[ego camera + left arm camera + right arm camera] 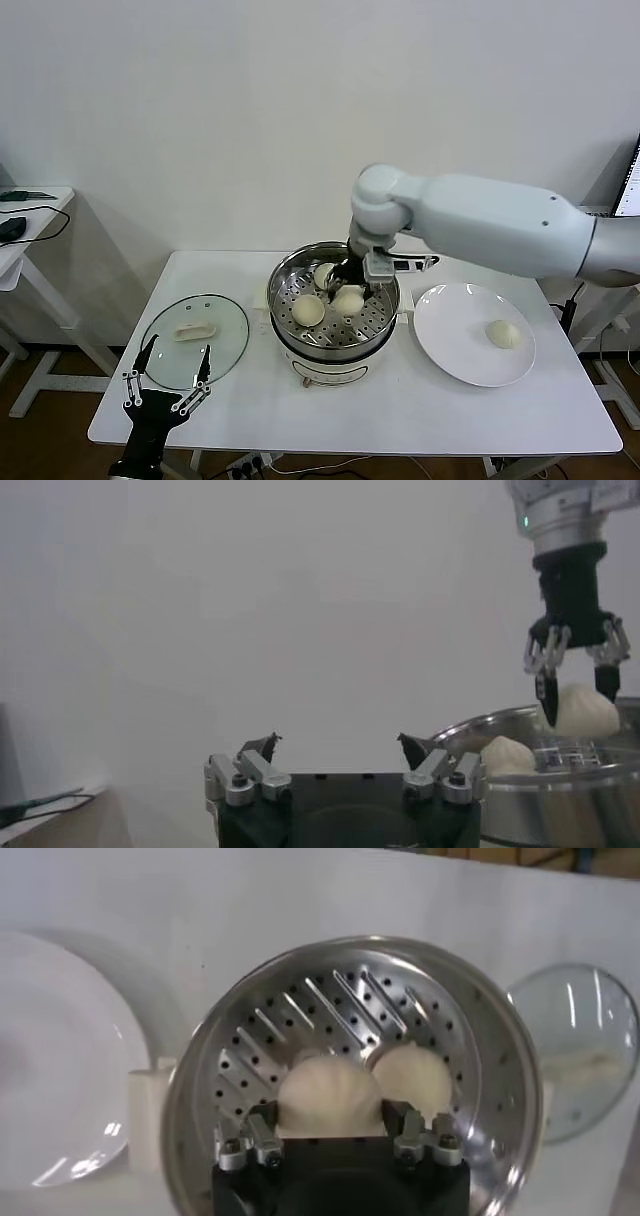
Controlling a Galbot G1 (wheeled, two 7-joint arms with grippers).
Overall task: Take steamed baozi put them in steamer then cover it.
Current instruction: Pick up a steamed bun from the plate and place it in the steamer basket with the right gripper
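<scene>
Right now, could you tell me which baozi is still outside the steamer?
The baozi alone on the white plate; two others are in the steamer, and the third is still held over it.

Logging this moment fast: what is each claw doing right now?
Left claw: open, empty, at the table's front-left corner.
Right claw: shut on a baozi, over the steamer.

A white worktop (400, 410) stood against a plain pale wall (250, 100). On its right half sat a flat white plate (455, 345). Off to the left a second white table (30, 215) carried a dark cable and a small dark object (10, 228).
</scene>
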